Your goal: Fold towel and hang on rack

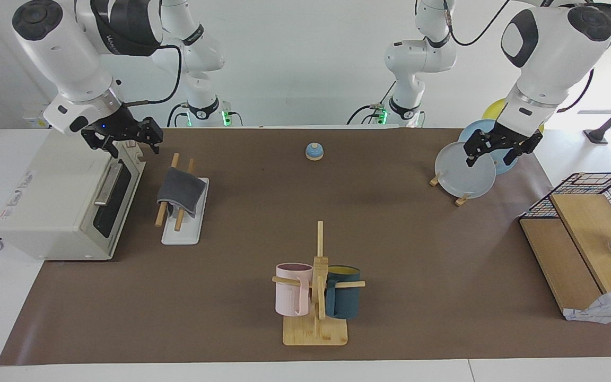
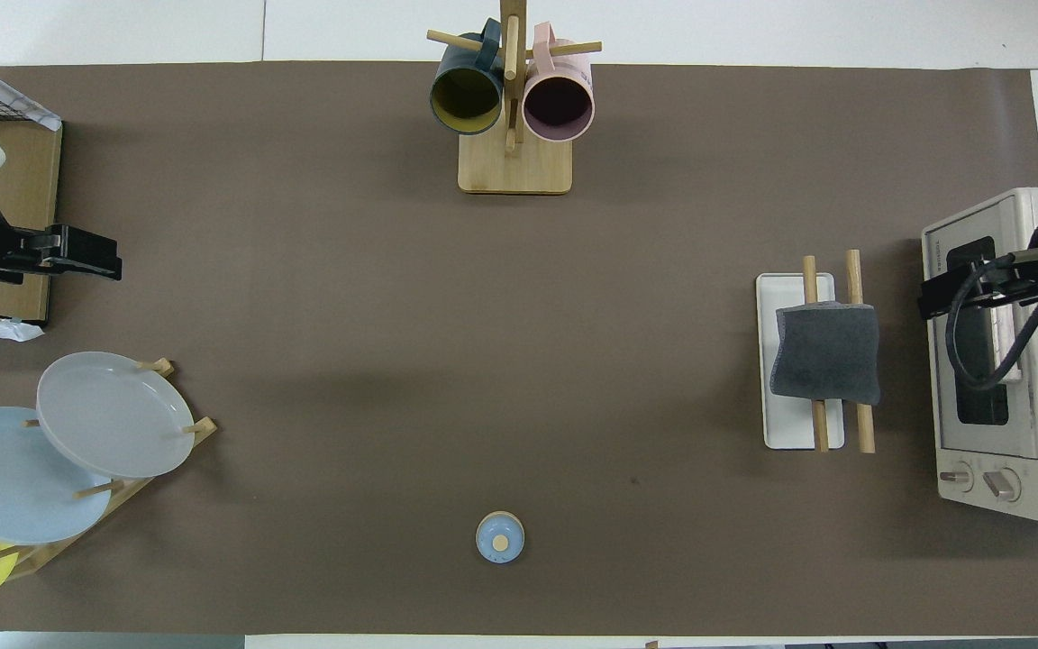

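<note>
The towel [image 1: 181,192] is folded, grey side out, and draped over both rods of the rack [image 1: 184,225]. The rack sits near the right arm's end of the desk [image 1: 305,323], right beside the toaster oven [image 1: 67,199].

The right tool [image 1: 125,139] hangs over the oven's top edge, up in the air and apart from the towel. Its fingers look spread and it's holding nothing.

The left tool [image 1: 499,151] hovers near the plate stand [image 1: 462,200] at the left arm's end, high up in the air. Fingers look parted there too, also holding nothing.

There's also a mug tree [image 1: 317,297] with a pink mug [image 1: 292,289] and a dark teal mug [image 1: 343,292] near the desk edge farthest from the robots, and a little blue bell [image 1: 314,152] near the robots' edge.
</note>
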{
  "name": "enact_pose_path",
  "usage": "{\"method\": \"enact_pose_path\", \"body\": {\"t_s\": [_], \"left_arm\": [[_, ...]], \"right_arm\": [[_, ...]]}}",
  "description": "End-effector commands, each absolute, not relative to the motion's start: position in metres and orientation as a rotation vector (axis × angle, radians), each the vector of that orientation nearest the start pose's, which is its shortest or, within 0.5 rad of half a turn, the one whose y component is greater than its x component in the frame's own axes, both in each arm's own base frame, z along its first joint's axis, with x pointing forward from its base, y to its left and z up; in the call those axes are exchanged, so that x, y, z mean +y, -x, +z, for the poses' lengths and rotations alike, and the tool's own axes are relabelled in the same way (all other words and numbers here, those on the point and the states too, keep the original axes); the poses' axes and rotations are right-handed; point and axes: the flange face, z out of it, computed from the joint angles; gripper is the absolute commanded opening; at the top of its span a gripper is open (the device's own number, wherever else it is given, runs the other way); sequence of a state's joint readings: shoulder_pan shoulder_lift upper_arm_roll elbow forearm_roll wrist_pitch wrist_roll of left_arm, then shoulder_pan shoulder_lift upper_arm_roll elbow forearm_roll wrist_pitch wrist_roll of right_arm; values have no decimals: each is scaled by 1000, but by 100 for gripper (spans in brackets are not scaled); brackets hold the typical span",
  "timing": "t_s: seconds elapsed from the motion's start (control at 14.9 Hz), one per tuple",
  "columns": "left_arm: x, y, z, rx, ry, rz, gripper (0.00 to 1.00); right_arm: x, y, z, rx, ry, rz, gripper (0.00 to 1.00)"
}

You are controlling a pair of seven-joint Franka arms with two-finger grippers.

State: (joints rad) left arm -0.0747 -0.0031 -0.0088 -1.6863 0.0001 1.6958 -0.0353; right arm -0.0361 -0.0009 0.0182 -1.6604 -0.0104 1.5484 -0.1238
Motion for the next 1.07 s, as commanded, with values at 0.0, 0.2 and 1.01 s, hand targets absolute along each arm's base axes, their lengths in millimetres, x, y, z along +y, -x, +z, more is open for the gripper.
{"method": "enact_pose_path", "body": {"t_s": [0.0, 0.2, 1.01], "left_arm": [[-45, -551, 586, 88, 3147, -26, 100], [-45, -551, 586, 91, 3147, -26, 100], [-45, -551, 586, 88, 3147, -26, 100]], "right_arm": [[-4, -555, 582, -153, 3142, 172, 100], [3, -558, 585, -173, 3154, 162, 100], [-4, -556, 590, -148, 3143, 143, 100]]}}
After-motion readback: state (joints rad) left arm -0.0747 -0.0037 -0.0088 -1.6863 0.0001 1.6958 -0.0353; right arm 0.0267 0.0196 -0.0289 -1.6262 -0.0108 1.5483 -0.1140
